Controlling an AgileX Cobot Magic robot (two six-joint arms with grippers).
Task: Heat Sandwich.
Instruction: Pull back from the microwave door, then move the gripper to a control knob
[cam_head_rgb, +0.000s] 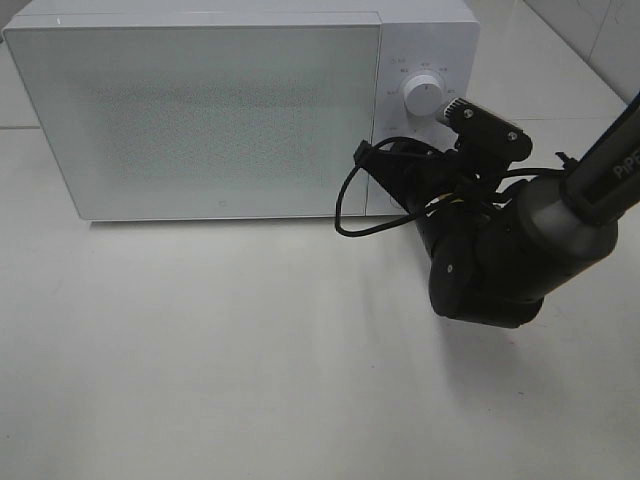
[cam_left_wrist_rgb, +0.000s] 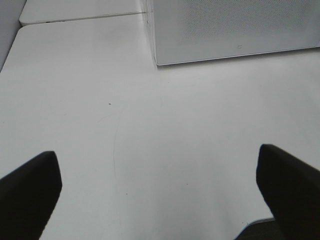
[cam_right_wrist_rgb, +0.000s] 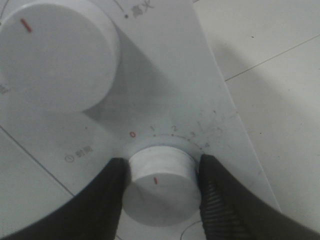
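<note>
White tabletop (cam_head_rgb: 200, 350); white microwave (cam_head_rgb: 200, 110), door shut. My right gripper (cam_right_wrist_rgb: 162, 172): fingers pinching the lower timer knob (cam_right_wrist_rgb: 157, 195). My left gripper (cam_left_wrist_rgb: 159, 180): fingers spread wide above the tabletop. Sandwich: I cannot tell where it lies.

One microwave (cam_head_rgb: 200, 120); two knobs — upper knob (cam_right_wrist_rgb: 55, 55), lower knob (cam_right_wrist_rgb: 157, 192); two grippers — left gripper (cam_left_wrist_rgb: 156, 160), right gripper (cam_right_wrist_rgb: 161, 170); one black cable (cam_head_rgb: 337, 222); one white table (cam_head_rgb: 200, 350).

From above, my right arm (cam_head_rgb: 520, 240) hides the microwave's (cam_head_rgb: 200, 120) lower knob (cam_right_wrist_rgb: 159, 187); the dial labels (cam_head_rgb: 425, 68) are too small to read. My left fingers (cam_left_wrist_rgb: 280, 190) run off the picture's edge.
</note>
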